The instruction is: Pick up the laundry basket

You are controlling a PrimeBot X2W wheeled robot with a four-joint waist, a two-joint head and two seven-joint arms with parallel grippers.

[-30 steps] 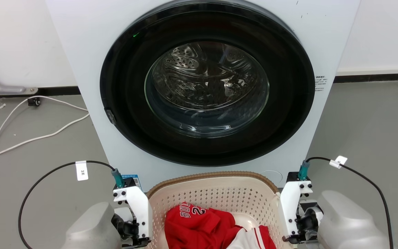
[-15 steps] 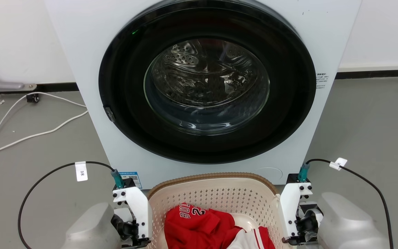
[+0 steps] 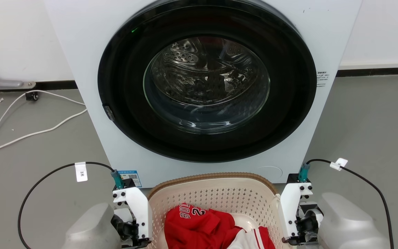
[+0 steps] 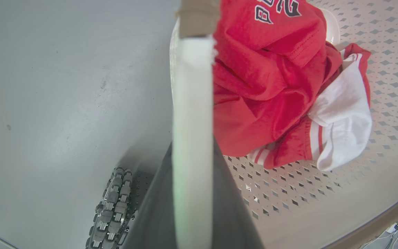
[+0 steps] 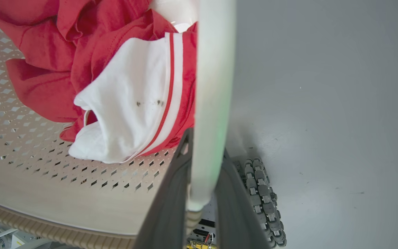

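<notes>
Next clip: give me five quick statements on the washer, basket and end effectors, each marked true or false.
1. The washer door is open. False: the door is shut.
2. A red garment lies in the basket. True.
3. The left end effector has its fingers on either side of a white handle. True.
4. The right end effector hangs open, clear of the basket. False: its fingers are closed on the other handle.
5. A white cable lies on the floor left of the washer. True.
</notes>
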